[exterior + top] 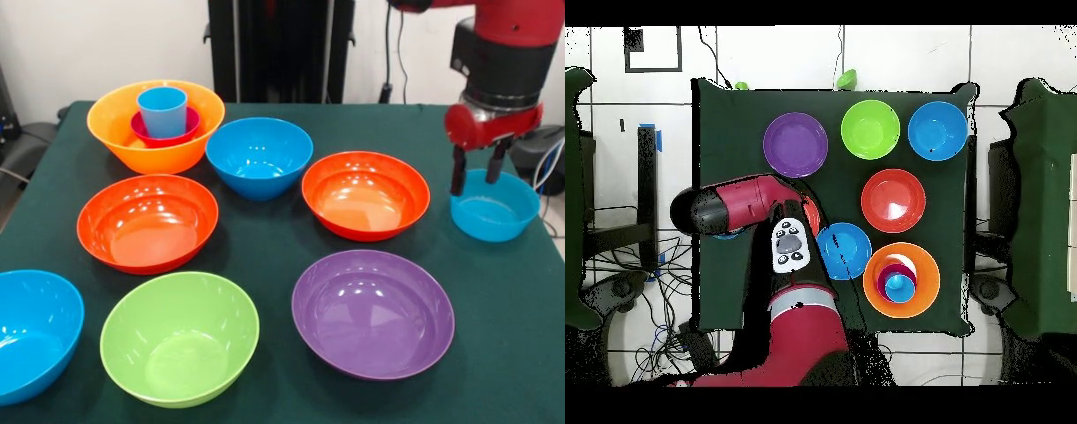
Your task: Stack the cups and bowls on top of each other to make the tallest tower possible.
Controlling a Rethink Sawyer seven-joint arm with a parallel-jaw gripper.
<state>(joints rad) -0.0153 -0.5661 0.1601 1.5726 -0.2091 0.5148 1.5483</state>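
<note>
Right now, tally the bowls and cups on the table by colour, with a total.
Blue bowls: 2
Pale-blue small bowl: 1
Red-orange bowls: 2
Yellow-orange bowl: 1
Lime green bowl: 1
Purple bowl: 1
Magenta small bowl: 1
Light-blue tumbler: 1
Total: 10

a lab: cloth-covered table (265, 238), loose cables (625, 290), tiled floor (765, 60).

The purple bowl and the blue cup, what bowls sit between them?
In the front view, between the purple bowl and the cup sits a blue bowl.
</note>
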